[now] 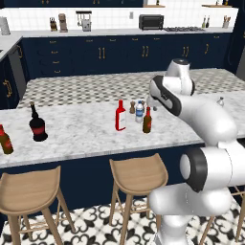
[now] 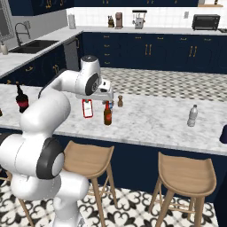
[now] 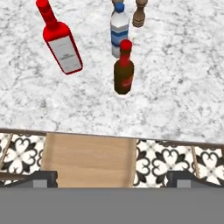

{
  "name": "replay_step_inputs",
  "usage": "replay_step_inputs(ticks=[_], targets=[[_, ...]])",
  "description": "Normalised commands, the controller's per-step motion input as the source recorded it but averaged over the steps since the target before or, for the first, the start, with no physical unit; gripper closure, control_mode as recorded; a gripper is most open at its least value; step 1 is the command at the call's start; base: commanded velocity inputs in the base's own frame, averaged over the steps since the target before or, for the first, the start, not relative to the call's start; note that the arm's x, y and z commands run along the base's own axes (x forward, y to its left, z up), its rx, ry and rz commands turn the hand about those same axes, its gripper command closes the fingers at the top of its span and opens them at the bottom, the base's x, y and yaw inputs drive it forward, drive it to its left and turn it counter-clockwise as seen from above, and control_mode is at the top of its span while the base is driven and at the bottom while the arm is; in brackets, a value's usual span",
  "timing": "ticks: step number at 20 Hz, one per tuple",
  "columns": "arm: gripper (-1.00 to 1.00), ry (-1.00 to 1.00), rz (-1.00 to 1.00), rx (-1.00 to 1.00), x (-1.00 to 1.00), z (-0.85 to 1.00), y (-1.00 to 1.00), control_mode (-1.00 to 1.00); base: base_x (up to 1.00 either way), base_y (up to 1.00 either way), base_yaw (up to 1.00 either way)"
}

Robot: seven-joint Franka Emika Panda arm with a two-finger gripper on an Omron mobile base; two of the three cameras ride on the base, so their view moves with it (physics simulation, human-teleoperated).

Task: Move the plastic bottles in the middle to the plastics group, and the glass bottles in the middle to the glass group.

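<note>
Three bottles stand together mid-counter: a flat red bottle [image 3: 61,43] [image 1: 120,116] with a white label, a clear blue-labelled water bottle [image 3: 119,30] [image 1: 139,111], and nearest me a small brown bottle [image 3: 124,72] [image 1: 147,120] with a red neck. My gripper [image 3: 113,179] [image 2: 104,98] hovers open and empty above the counter's front edge, short of the brown bottle. The plain greyish plastic bottle [image 2: 192,116] stands far right. A black long-necked bottle [image 1: 37,124] and a stout brown bottle [image 1: 5,139] stand far left.
Two small brown shakers [image 1: 132,107] [image 3: 139,15] stand just behind the middle bottles. Wooden stools [image 1: 136,174] [image 3: 89,159] sit below the marble counter [image 1: 81,131]. A sink [image 2: 33,45] is on the left side counter.
</note>
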Motion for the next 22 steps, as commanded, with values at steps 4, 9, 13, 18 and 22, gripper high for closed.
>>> replay_step_inputs(ticks=[4,9,13,18,22], targets=[[-1.0,-0.06,0.0,-0.03,0.15,-0.47,-0.01,-1.0,0.0,0.0,0.0],[-1.0,0.07,0.0,-0.02,0.45,-0.22,-0.01,-1.0,0.0,0.0,0.0],[-1.0,0.04,0.0,0.0,0.47,-0.12,-0.06,-1.0,0.0,0.0,0.0],[-1.0,0.05,0.0,0.0,0.46,-0.2,-0.01,-1.0,0.0,0.0,0.0],[-1.0,0.01,0.0,0.0,0.44,-0.29,0.0,-1.0,0.0,0.0,0.0]])
